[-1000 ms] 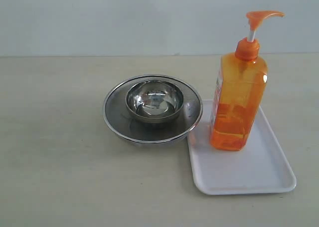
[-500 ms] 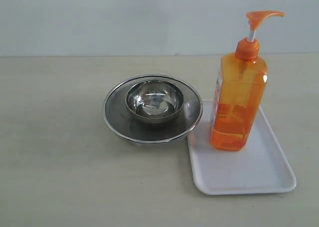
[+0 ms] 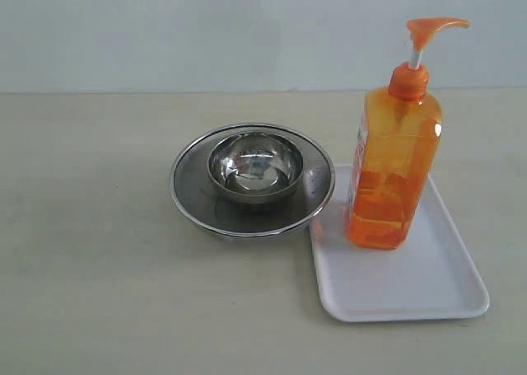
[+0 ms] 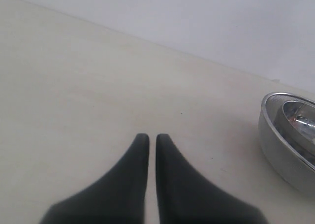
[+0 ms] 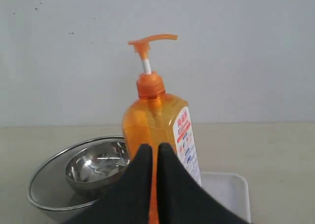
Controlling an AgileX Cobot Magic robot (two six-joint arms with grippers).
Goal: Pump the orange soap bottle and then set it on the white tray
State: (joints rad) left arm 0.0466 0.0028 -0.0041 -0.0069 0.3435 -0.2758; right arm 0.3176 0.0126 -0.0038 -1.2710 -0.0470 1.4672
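The orange soap bottle (image 3: 394,169) stands upright on the far left part of the white tray (image 3: 412,292), pump head raised on its white stem. Neither arm shows in the exterior view. In the right wrist view my right gripper (image 5: 155,146) is shut with nothing between its fingers; the bottle (image 5: 152,120) stands beyond its tips, label turned sideways, with a corner of the tray (image 5: 229,189) behind. My left gripper (image 4: 152,136) is shut over bare tabletop, away from the bottle, which does not show in that view.
A small steel bowl (image 3: 252,165) sits inside a wider steel bowl (image 3: 198,214), touching the tray's left edge. The wide bowl's rim (image 4: 280,140) shows beside the left gripper, and both bowls (image 5: 93,167) sit beside the bottle. A pale wall backs the table.
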